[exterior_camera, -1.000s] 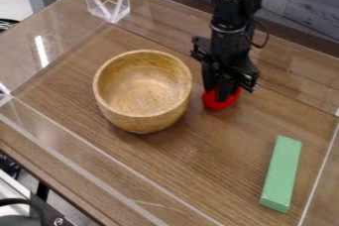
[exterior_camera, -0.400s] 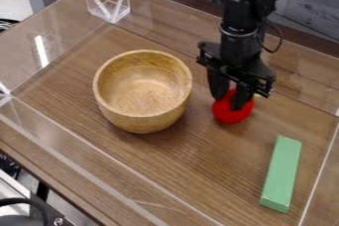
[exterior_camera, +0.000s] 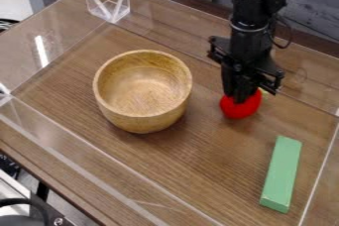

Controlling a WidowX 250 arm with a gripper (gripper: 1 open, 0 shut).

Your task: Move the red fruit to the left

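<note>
The red fruit [exterior_camera: 239, 110] lies on the wooden table [exterior_camera: 159, 166], right of the wooden bowl [exterior_camera: 143, 91] and clear of its rim. My gripper [exterior_camera: 243, 95] points straight down over the fruit. Its black fingers [exterior_camera: 232, 91] straddle the fruit's upper part and hide the top. The fingers stand close together, but the gap between them and the fruit is too dark to read, so I cannot tell whether they press on it.
A flat green block [exterior_camera: 281, 173] lies at the front right. Low clear plastic walls [exterior_camera: 40, 121] fence the table, and a clear plastic stand [exterior_camera: 109, 4] sits at the back left. Grey cloth hangs behind the arm.
The gripper and the red fruit have shifted a little to the right, away from the bowl. The fingers spread wide half a second ago and have since drawn closer together.
</note>
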